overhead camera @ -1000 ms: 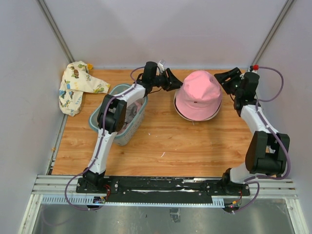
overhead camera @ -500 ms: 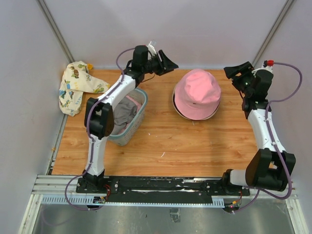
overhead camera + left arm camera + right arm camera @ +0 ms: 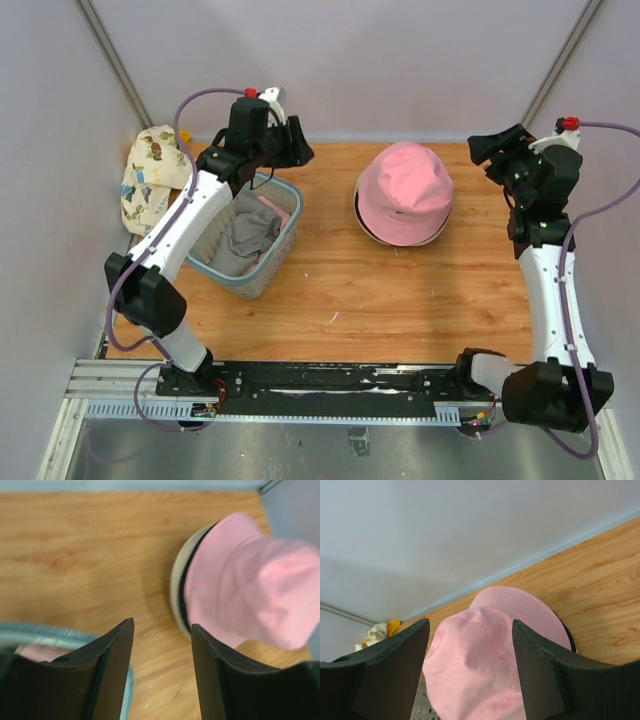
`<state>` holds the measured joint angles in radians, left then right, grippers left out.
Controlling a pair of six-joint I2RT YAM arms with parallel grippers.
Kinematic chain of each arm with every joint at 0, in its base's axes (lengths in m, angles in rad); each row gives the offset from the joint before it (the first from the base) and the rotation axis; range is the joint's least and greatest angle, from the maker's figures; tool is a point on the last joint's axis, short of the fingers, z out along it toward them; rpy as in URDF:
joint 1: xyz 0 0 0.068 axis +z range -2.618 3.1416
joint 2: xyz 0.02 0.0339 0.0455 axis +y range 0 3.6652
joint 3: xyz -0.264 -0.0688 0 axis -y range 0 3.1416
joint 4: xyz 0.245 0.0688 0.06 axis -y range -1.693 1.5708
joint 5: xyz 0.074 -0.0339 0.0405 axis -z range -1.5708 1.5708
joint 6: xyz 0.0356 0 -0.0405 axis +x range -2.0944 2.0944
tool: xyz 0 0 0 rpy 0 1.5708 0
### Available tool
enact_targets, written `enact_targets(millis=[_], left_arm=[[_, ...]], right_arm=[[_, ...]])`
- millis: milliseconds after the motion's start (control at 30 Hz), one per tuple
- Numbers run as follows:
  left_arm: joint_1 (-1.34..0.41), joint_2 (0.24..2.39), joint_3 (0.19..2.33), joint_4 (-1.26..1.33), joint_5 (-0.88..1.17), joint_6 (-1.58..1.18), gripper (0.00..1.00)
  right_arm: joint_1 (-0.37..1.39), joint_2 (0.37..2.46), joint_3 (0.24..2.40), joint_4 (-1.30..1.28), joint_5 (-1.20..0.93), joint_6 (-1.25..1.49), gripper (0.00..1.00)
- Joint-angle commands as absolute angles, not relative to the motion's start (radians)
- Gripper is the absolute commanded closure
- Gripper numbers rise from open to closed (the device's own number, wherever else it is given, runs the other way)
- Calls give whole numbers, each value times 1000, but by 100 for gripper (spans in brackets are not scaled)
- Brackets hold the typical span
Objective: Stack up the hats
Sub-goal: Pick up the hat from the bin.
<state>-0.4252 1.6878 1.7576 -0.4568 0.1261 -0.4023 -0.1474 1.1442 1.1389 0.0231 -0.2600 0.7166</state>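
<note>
A pink hat (image 3: 405,195) tops a stack on the wooden table, with a cream brim (image 3: 176,587) and a dark edge showing beneath it. The same pink hat (image 3: 475,670) shows in the lower middle of the right wrist view. A grey hat (image 3: 245,240) and another pink hat (image 3: 277,208) lie crumpled in the basket. My left gripper (image 3: 302,150) hangs open and empty over the basket's far rim, left of the stack, and the left wrist view shows bare wood between its jaws (image 3: 161,630). My right gripper (image 3: 482,148) is open and empty, raised to the right of the stack (image 3: 470,626).
The blue-grey mesh basket (image 3: 258,280) stands at the left of the table. A cream cloth with cartoon prints (image 3: 155,180) lies in the back left corner. White walls close in at the back and sides, near both grippers.
Both arms have risen and drawn away from the pink hat: the left gripper swung left over the basket and the right pulled up and to the right. Both jaws widened a little.
</note>
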Motion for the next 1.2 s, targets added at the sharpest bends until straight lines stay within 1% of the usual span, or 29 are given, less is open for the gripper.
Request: enact_targets(millis=[0,233,333,500,833,1167], left_arm=[[-440,1550,1590,-589,-50,-277,47],[-494,1410,1362,-640,-221,-242,50],[-498,1382,1305,-641,-292,-242,50],[-500,1364,1257,-641,-340,-234,50],[-500,1375,1169,-598,-320,-218,48],[-489,1417,1103,-513,-285,-215,40]], right_arm=[[-87,1074,1174,-88,-245,621,32],[12,974,1117,-149,-203,576,32],[67,952,1094,-161,-165,557,32],[136,931,1051,-159,-125,548,32],[206,904,977,-139,-97,549,32],[255,901,950,-135,-75,543,32]])
